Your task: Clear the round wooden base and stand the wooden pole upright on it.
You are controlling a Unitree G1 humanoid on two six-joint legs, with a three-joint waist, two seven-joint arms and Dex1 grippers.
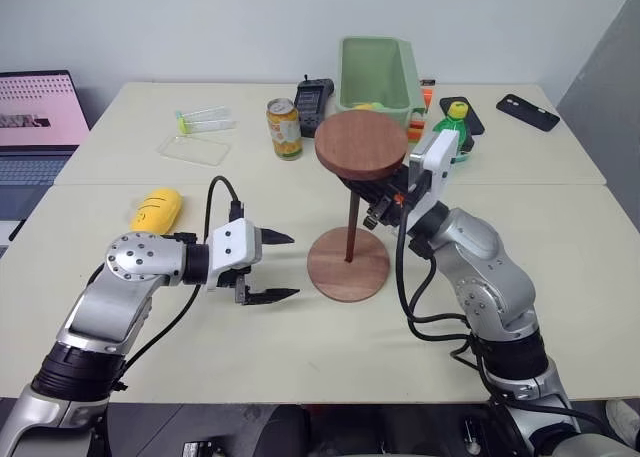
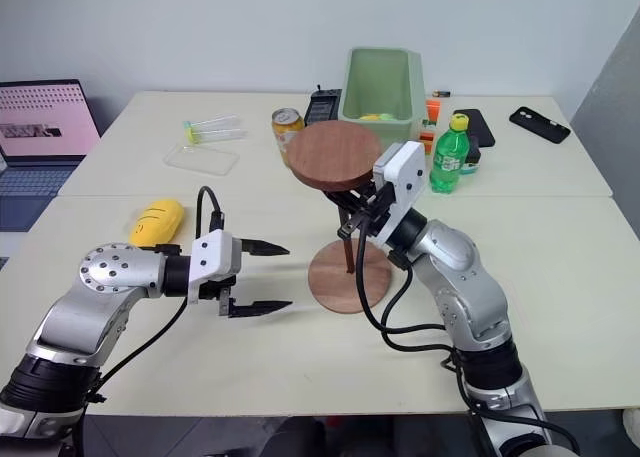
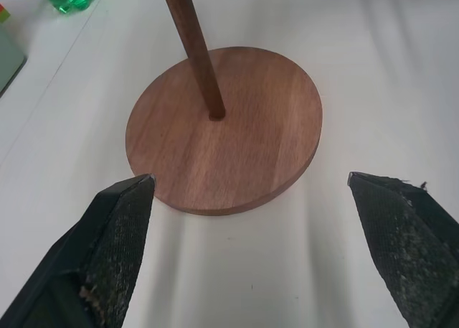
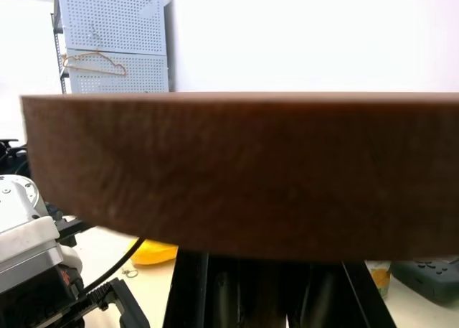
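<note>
The round wooden base (image 1: 365,274) lies flat on the table in front of me. The wooden pole (image 1: 351,227) stands upright with its lower end in the base's centre hole (image 3: 216,115), and its fixed disc (image 1: 362,145) is on top. My right gripper (image 2: 352,215) is shut on the pole just under that disc, whose edge (image 4: 244,170) looms in the right wrist view. My left gripper (image 1: 284,267) is open, above the table and a short way left of the base, touching nothing. Its fingers (image 3: 118,249) frame the base (image 3: 244,141) in the left wrist view.
A yellow toy (image 1: 157,209) lies at the left. Behind are a soda can (image 1: 284,128), a green bin (image 1: 378,72), a green bottle (image 1: 455,127), a black device (image 1: 312,97), a phone (image 1: 527,111), a clear plastic box (image 1: 193,149) and a laptop (image 1: 35,117).
</note>
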